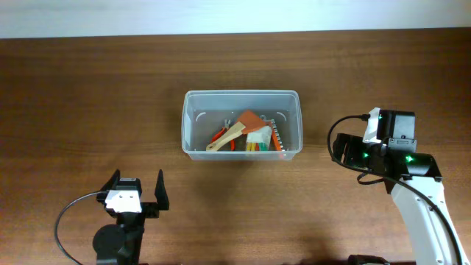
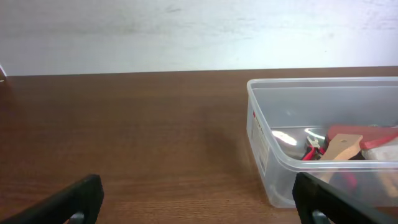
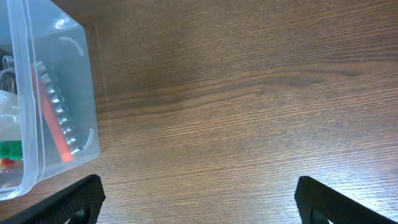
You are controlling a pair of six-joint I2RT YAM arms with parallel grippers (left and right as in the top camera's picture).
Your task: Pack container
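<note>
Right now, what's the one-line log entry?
container: holds tools | left gripper: open, empty | right gripper: open, empty | both apart from container

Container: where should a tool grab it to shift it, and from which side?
Its left short wall, at the rim, from straight above: one finger inside, one outside. The container looks too wide to span, and the contents are piled toward the right end, leaving the left end bare. The left tool, open, is nearer that end.
</note>
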